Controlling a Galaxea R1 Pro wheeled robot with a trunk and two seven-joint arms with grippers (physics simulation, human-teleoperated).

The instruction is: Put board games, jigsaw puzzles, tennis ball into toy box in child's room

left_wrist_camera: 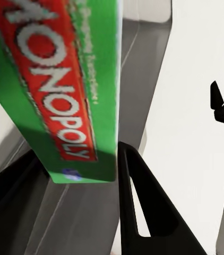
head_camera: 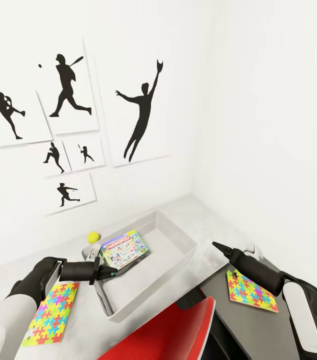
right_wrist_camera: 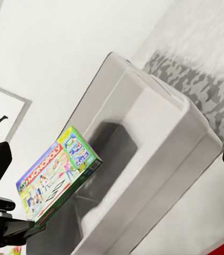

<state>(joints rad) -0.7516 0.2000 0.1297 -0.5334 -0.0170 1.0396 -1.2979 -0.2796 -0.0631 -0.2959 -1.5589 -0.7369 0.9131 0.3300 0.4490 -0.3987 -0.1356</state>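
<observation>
The surface (head_camera: 198, 212) is pale grey and runs into the room corner, under a wall carrying black baseball silhouette prints (head_camera: 141, 117).

The toy box (head_camera: 178, 235), a grey open bin, sits lengthwise on the surface with its far end toward the corner; the right wrist view shows its rim and dark interior (right_wrist_camera: 160, 122).

A red chair (head_camera: 176, 330) stands at the near edge of the surface, just in front of the toy box's near end.

The Monopoly board game (head_camera: 124, 249) is held in the air above the toy box's left part. In the left wrist view the box lid (left_wrist_camera: 64, 90) stands right at the fingers.

The left gripper (head_camera: 109, 271) is at the game's lower corner with its fingers closed on the game. The right gripper (head_camera: 217, 246) hangs above the surface to the right of the toy box; its fingers are parted.

One jigsaw puzzle (head_camera: 52, 312) lies flat near the left front edge of the surface; the second jigsaw puzzle (head_camera: 251, 292) lies near the right front edge, partly under the right arm.

The tennis ball (head_camera: 94, 236) rests on the surface just beyond the toy box's left wall, toward the wall.
</observation>
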